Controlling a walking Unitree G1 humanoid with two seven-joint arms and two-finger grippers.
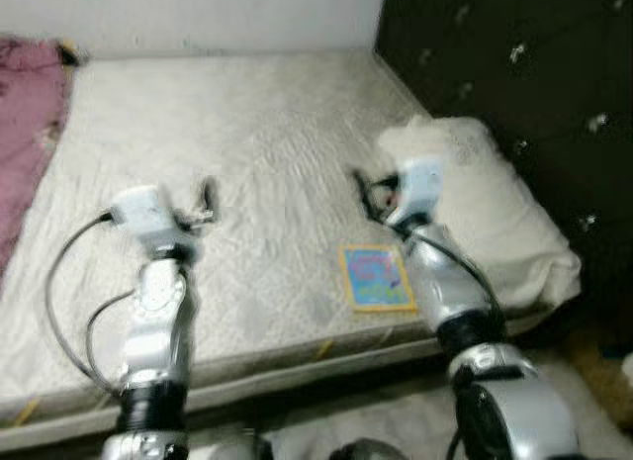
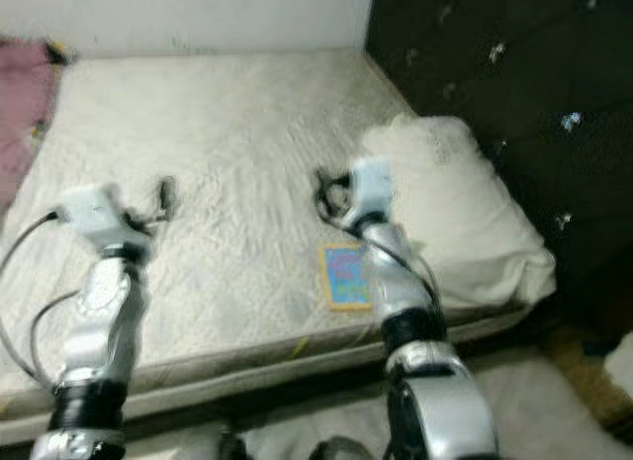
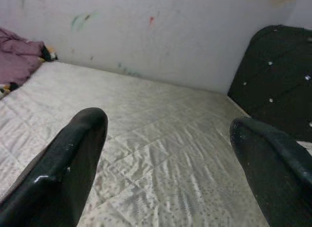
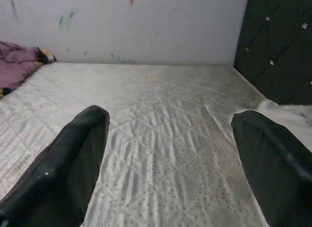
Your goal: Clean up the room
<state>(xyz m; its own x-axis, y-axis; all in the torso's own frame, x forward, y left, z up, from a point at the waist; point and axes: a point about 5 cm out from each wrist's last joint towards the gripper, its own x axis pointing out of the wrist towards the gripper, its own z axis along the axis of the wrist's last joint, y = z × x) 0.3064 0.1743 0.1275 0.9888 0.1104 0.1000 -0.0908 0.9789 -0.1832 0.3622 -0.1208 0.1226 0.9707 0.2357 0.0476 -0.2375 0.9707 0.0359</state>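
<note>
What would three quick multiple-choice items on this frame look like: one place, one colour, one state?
1. Where does the book lie?
A. on the mattress near its front edge, beside the pillow
B. on top of the pillow
C. against the wall

2. What colour is the blanket at the robot's left?
A. green
B. pink-purple
C. white

3. How do the fingers of the left claw stand?
A. shut on the book
B. shut on nothing
C. apart, holding nothing

Key: 1 A, the book sits on the mattress next to the pillow, close to the near edge. 2 B, the bunched fabric reads pink-purple. 3 C, the left wrist view shows bare mattress between the two fingers; the right claw looks the same.
</note>
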